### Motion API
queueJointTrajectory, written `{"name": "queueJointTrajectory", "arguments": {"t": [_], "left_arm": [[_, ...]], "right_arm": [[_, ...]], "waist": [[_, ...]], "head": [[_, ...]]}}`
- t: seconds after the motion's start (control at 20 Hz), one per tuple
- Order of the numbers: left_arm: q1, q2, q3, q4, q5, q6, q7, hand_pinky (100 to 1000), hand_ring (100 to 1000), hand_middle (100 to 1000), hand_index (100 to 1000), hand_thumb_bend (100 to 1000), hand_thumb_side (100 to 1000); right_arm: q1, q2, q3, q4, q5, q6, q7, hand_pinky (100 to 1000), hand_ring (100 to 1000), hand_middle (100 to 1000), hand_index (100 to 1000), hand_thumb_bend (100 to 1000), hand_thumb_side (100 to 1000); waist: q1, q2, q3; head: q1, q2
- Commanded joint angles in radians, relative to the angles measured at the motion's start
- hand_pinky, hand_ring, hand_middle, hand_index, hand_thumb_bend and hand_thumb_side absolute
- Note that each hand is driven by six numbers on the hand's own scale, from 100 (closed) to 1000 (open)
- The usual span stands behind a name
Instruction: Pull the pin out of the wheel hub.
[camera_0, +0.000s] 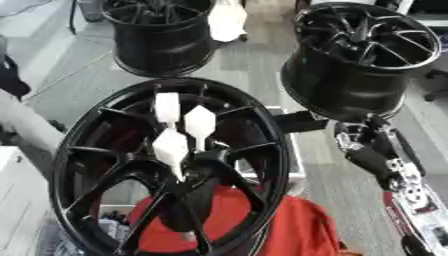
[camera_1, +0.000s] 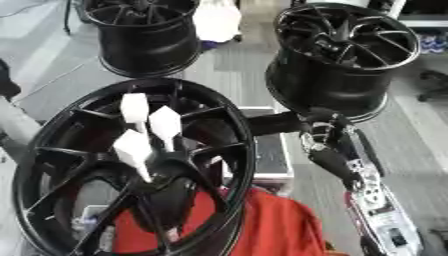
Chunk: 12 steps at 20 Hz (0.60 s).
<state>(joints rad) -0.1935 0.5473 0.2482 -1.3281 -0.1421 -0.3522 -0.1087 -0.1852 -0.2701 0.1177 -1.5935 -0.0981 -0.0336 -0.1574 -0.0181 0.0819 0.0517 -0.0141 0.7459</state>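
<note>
A large black wheel hub (camera_0: 70, 155) stands tilted in the foreground, its spokes facing me. Three white pins stick out near its centre: one at the top (camera_0: 167, 106), one to its right (camera_0: 199, 123) and one lower (camera_0: 171, 148). My right arm comes in from the lower right. Its black right hand (camera_0: 300, 121) is to the right of the hub's rim, apart from the pins. The hand shows clearly, with its fingers and silver joints. My left hand is in neither view.
Two more black wheels stand behind, one at the back left (camera_0: 162, 35) and one at the back right (camera_0: 359, 60). A red cloth (camera_0: 297, 225) lies under the near hub. A white object (camera_0: 227, 20) sits at the top.
</note>
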Motion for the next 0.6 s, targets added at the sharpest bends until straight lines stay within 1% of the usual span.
{"name": "queueJointTrajectory", "arguments": {"t": [0.05, 0.15, 0.3, 0.45, 0.6], "left_arm": [[0.018, -0.079, 0.049, -0.157, 0.080, 0.069, -0.001, 619, 644, 627, 847, 100, 633], [0.034, -0.139, 0.064, -0.215, 0.097, 0.109, 0.006, 616, 640, 620, 844, 100, 639], [0.053, -0.207, 0.072, -0.271, 0.097, 0.151, 0.006, 611, 629, 611, 844, 100, 652], [0.062, -0.251, 0.068, -0.296, 0.102, 0.180, -0.004, 606, 625, 606, 845, 100, 658], [0.067, -0.277, 0.063, -0.304, 0.112, 0.197, -0.012, 599, 617, 598, 843, 100, 662]], "right_arm": [[-0.016, -0.007, -0.008, -0.021, 0.003, -0.003, -0.003, 620, 622, 668, 773, 159, 128], [-0.017, -0.005, -0.011, -0.023, 0.003, -0.004, -0.005, 620, 622, 668, 773, 158, 127], [-0.019, -0.003, -0.010, -0.027, 0.002, -0.004, -0.005, 620, 622, 668, 773, 158, 127], [-0.019, -0.002, -0.009, -0.029, 0.001, -0.004, -0.005, 620, 623, 669, 773, 156, 126], [-0.019, -0.001, -0.005, -0.030, 0.001, -0.003, 0.000, 620, 622, 668, 773, 156, 125]], "waist": [[-0.001, -0.005, 0.003], [-0.004, -0.001, 0.005], [-0.005, 0.002, 0.007], [-0.006, 0.003, 0.010], [-0.007, 0.003, 0.012]], "head": [[-0.007, -0.007], [-0.006, -0.013], [-0.002, -0.015], [-0.003, -0.012], [-0.004, -0.009]]}}
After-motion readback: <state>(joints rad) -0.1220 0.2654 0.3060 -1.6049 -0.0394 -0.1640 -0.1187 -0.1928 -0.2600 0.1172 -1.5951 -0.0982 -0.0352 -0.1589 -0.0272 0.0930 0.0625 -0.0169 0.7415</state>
